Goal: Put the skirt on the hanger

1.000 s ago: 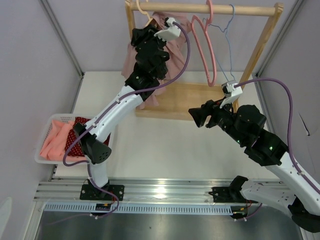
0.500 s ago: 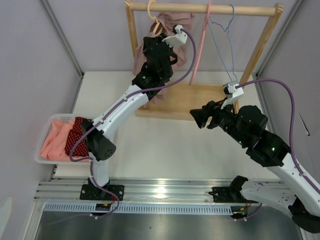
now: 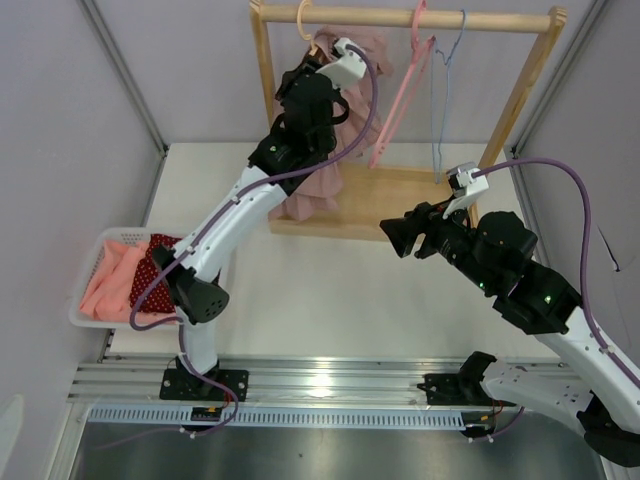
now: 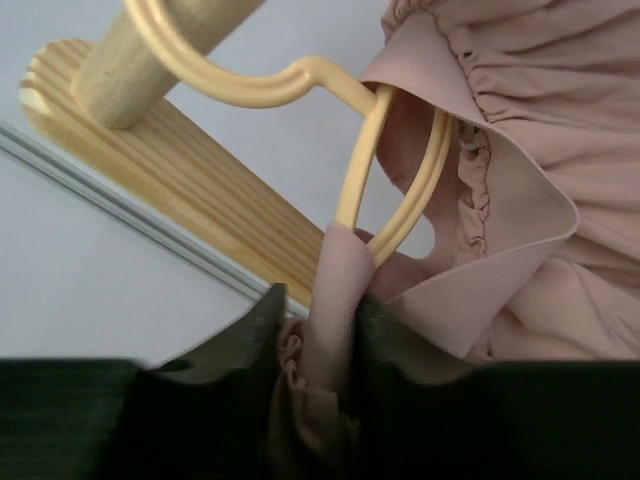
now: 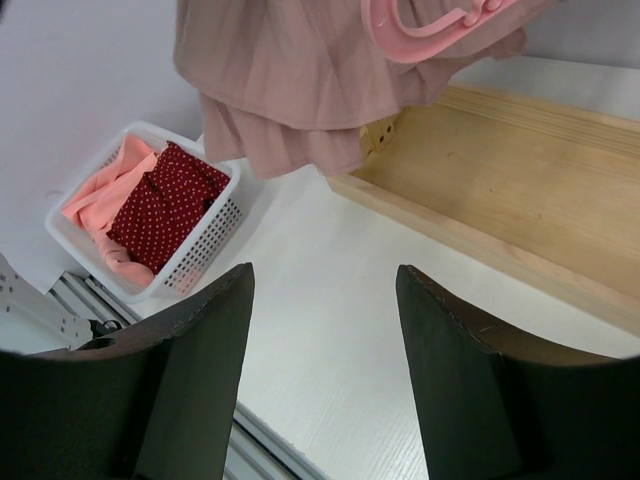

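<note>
— Up under the rail, what has the left claw got?
— It's clenched on a narrow fold of the skirt, pinched just below the loop of the hanger. The hanger's hook sits over the rail near its left end. The skirt hangs bunched around the hanger's neck, gathered waistband up, pleats falling toward the base below the rail.
— And the right claw?
— Spread wide, grasping nothing, low and in front of the rail, well apart from the skirt.
— How will that skirt behave?
— Light, thin and limp, I'd judge. It won't hold a shape, and on smooth plastic it could slide off if only one side bears on the hanger.
— So where to take hold?
— At the gathered waistband. It looks the thickest, firmest edge and should give a pinch something to bite. The loose hem would likely just stretch and drag.
— Anything nearby to mind?
— A pink hanger and a blue hanger hang further right along the rail, the pink one tilted near the skirt's edge. A basket sits down left of the rail, well out of the way
</note>
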Motion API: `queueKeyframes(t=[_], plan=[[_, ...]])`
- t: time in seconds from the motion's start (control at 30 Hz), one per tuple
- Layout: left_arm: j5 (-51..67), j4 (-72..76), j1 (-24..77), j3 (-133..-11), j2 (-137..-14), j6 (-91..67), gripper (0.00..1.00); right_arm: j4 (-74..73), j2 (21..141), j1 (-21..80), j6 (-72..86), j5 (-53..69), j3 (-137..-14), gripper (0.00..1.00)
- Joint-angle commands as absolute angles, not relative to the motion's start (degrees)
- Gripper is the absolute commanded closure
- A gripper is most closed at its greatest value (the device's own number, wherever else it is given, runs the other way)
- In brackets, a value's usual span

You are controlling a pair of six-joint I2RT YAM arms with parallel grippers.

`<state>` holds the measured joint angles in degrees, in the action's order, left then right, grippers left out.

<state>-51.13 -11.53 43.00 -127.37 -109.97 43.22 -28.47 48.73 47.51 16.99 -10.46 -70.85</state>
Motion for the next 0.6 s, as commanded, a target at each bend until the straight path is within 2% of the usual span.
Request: queueKeyframes(t=[0.0,0.2,0.47,0.57], plan=[[-47.2,-21.1,43.2,-133.2,-102.9,34.0,0.56,-26.5,48.2,47.5,17.6,-10.2,-71.2,0.35],[-41.1,-29.3,43.1,-134.1,-97.0,23.8,0.36,-26.4,48.3,47.4,18.0,-10.6,-70.8,0.31],[-38.3,-35.8,42.8,-132.1,-90.0,15.3,0.30,-26.8,48.3,47.4,19.2,-11.5,-70.3,0.26],[-37.1,-38.0,41.9,-129.8,-85.8,10.4,0.15,-27.9,48.4,47.4,19.7,-12.7,-69.9,0.26]])
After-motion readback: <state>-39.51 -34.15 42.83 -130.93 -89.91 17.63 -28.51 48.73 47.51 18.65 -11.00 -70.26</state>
